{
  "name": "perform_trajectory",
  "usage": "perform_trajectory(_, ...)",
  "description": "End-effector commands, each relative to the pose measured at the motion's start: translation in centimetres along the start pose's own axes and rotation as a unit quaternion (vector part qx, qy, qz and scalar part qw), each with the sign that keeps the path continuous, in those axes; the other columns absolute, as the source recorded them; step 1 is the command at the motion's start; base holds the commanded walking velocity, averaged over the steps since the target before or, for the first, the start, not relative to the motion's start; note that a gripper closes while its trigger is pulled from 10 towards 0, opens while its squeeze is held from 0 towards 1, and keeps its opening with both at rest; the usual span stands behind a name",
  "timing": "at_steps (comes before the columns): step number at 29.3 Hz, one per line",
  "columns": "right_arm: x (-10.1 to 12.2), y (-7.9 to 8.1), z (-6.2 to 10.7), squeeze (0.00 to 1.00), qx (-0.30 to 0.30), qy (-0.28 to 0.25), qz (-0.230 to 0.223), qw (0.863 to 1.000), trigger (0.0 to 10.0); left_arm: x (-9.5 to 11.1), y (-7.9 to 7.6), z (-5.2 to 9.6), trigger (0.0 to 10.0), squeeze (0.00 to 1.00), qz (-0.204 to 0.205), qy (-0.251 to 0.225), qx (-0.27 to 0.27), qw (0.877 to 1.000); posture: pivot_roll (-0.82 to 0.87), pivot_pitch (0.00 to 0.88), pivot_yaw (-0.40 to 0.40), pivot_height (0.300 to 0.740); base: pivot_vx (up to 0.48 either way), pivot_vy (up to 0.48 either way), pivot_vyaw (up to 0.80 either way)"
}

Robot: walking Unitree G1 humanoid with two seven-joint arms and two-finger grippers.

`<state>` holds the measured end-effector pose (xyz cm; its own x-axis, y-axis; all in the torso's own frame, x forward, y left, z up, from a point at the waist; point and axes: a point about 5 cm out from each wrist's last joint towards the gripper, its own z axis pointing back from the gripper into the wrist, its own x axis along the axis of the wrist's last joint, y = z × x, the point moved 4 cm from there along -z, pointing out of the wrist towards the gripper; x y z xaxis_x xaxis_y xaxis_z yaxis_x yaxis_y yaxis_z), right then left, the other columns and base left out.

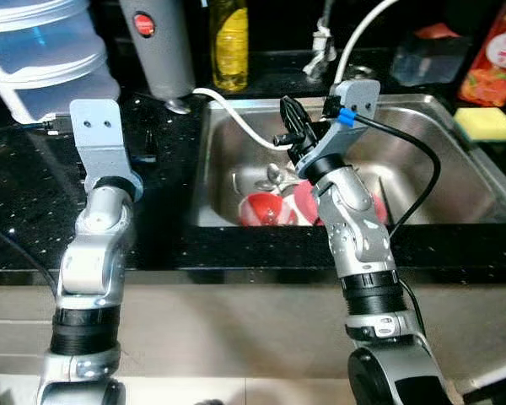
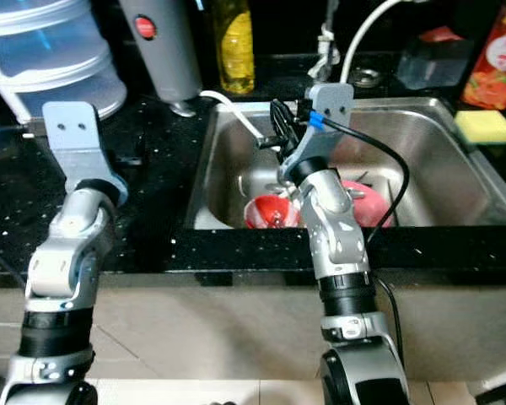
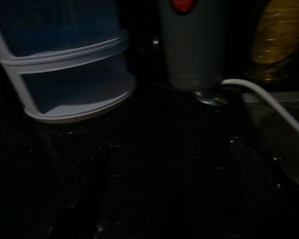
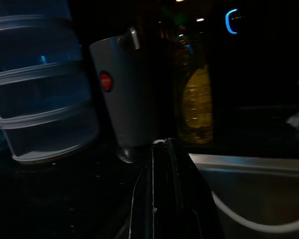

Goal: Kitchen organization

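Observation:
A steel sink (image 1: 455, 181) holds a red bowl (image 1: 266, 209), a spoon (image 1: 271, 175) and a pink-red plate (image 2: 367, 202) partly hidden behind my right arm. My right gripper (image 1: 288, 114) is raised over the sink's left half, pointing toward the back left. Its fingers (image 4: 162, 164) are pressed together, shut, with nothing seen between them. A white hose (image 1: 236, 114) runs just beside it. My left gripper (image 3: 169, 144) hovers low over the black counter (image 1: 34, 211) left of the sink, open, its fingers (image 3: 89, 189) spread wide and empty.
At the back of the counter stand a grey appliance (image 1: 160, 46) with a red button, a yellow oil bottle (image 1: 228, 42) and stacked clear containers (image 1: 46, 51). A tap (image 1: 322, 42) is behind the sink. A yellow sponge (image 1: 487, 124) and a red packet (image 1: 493, 51) are at the back right.

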<state>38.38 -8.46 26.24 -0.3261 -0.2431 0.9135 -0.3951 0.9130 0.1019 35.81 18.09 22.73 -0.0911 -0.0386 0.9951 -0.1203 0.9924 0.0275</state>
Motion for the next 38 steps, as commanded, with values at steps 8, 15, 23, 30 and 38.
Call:
perform_trajectory(8,-0.5,0.1,0.1,0.00,-0.001,0.009,-0.003,1.000,10.0,-0.6,0.0,0.3,10.0,0.00,-0.002,0.012,0.000,1.000,0.04,0.000,0.055,0.740,0.000,0.000,0.79)
perform_trajectory(15,-0.6,-0.1,0.2,0.00,-0.006,0.012,-0.005,1.000,10.0,-0.6,-0.1,0.3,10.0,0.00,-0.002,0.013,-0.001,1.000,0.04,0.000,0.055,0.740,0.000,0.000,0.75)
perform_trajectory(23,-1.0,-0.8,0.2,0.00,-0.029,0.024,-0.024,0.999,10.0,-0.7,-0.1,0.3,10.0,0.00,-0.002,0.016,-0.001,1.000,0.04,0.000,0.057,0.740,0.000,0.000,0.00)
perform_trajectory(30,-1.1,-1.0,0.2,0.00,-0.036,0.028,-0.029,0.999,10.0,-0.7,-0.1,0.3,10.0,0.00,-0.001,0.017,-0.002,1.000,0.03,0.000,0.057,0.740,0.000,0.000,-0.78)
perform_trajectory(38,-1.1,-1.1,0.2,0.00,-0.038,0.031,-0.029,0.998,10.0,-0.7,-0.2,0.3,10.0,0.00,-0.001,0.017,-0.004,1.000,0.03,0.000,0.059,0.740,0.000,0.000,-0.80)
